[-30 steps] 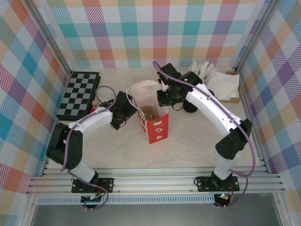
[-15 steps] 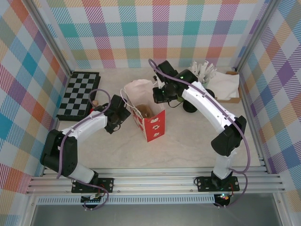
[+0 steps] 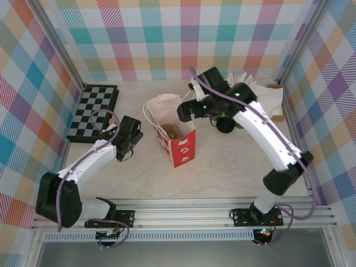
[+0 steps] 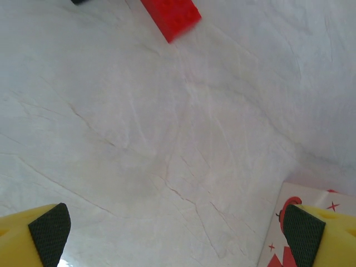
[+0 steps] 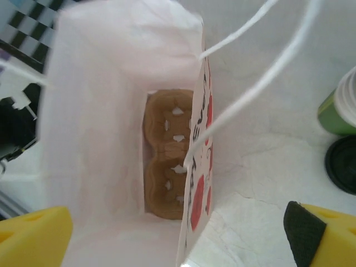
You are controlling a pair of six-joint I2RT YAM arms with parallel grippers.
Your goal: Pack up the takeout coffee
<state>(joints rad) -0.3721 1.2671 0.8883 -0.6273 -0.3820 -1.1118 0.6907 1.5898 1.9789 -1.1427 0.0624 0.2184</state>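
Standing empty in the red paper bag (image 3: 181,147), the cardboard carrier (image 5: 164,150) awaits the takeout coffee (image 3: 225,125), out on the counter (image 3: 211,178) (right gripper (image 5: 177,231), left gripper (image 4: 175,228): jaws wide, unladen).

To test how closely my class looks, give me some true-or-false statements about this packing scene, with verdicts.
1. The red paper bag stands open. True.
2. A brown cup carrier lies at its bottom. True.
3. The takeout coffee sits in the carrier. False: the carrier is empty, and the coffee stands on the table, right of the bag.
4. The right gripper is shut. False: its jaws are wide open over the bag.
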